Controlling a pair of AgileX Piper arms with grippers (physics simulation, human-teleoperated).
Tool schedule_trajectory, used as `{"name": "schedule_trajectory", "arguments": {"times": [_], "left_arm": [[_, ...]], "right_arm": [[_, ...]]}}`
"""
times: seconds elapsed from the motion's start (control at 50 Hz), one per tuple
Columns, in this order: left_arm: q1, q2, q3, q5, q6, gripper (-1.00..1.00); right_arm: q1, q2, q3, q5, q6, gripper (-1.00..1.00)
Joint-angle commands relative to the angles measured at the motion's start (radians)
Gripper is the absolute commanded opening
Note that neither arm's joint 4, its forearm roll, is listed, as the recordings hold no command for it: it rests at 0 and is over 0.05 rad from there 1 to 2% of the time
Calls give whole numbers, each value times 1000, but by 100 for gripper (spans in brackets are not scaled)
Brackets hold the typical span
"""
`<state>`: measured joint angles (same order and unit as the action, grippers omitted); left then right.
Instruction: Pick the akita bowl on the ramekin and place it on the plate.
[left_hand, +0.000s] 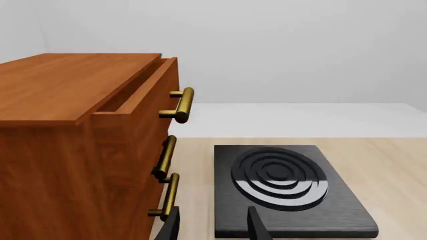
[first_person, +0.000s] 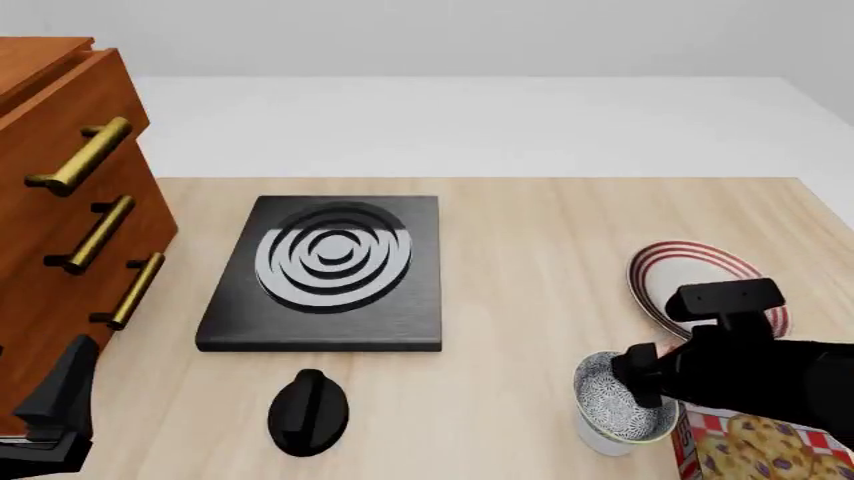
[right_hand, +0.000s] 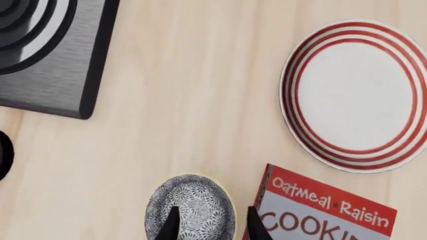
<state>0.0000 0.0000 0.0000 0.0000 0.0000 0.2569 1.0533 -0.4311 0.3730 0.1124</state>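
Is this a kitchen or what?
Probably a pretend kitchen made in a computer: a black stove burner on a wooden table, a red-ringed plate, a speckled bowl and a cookie box.

The pale wooden table (first_person: 534, 270) carries a black stove plate (first_person: 327, 272), a black knob (first_person: 308, 410) and a wooden drawer cabinet (first_person: 60, 200). The plate (first_person: 701, 285) (red-ringed), the ramekin (first_person: 603, 438) and a cookie box (right_hand: 320, 212) also rest on it.

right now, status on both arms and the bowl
Right gripper open, fingers straddling the akita bowl's rim, not closed. Bowl on the ramekin. Left gripper open, idle by the drawers. Cookie box beside the bowl; plate bare.
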Motion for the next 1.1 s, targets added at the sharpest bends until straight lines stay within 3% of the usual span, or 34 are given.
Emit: {"name": "schedule_trajectory", "arguments": {"times": [0.02,1.1], "left_arm": [[0,0,0,0,0,100],[0,0,0,0,0,100]], "right_arm": [[13,30,8,-27,10,100],[17,137,67,-154,30,100]]}}
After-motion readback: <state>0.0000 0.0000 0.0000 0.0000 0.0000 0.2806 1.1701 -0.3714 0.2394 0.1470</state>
